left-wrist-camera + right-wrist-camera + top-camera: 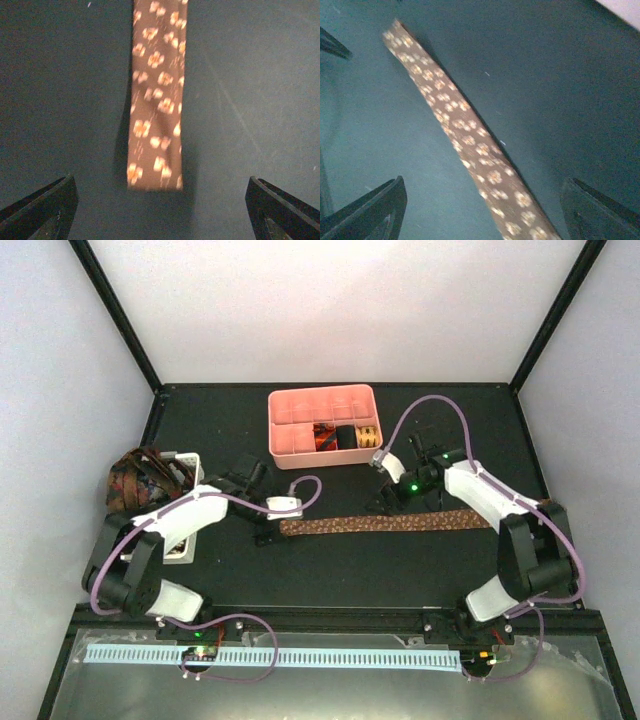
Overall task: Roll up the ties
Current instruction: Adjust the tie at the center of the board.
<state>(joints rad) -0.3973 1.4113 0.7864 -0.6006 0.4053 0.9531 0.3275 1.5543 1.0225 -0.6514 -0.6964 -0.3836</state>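
Top external view, starting at the left edge: a white slotted plastic basket (180, 552) sits on the black table mat (400, 575). A heap of dark patterned fabric ties (140, 478) is bunched over its upper end. The white-and-black left arm (175, 520) reaches over the basket toward the centre and hides part of it.

Just right of that arm's wrist begins the brown necktie (385, 524) with a small pale flower print. It lies flat and straight across the middle of the mat.

Above it, well apart and near the back edge, stands a pink compartmented plastic tray (290, 440). Its lower right compartments hold rolled ties: red-orange (322, 437), black (347, 435) and gold (369, 434).

The right arm (490, 495) bends in from the lower right, its wrist hanging between tray and necktie. A broad strip of dark mat runs from the necktie down to the front rail (340, 618). Black frame posts (115, 315) mark the back corners.

In the left wrist view the left gripper (160, 178) is spread wide, with its black fingers (50, 205) in the bottom corners. The necktie's squared end lies between and just beyond them, untouched.

In the right wrist view the right gripper (485, 181) is also spread wide. The necktie crosses diagonally between its fingers (375, 210), and neither one closes on it. The cloth looks matte and thin, and the mat is smooth with faint scratches.
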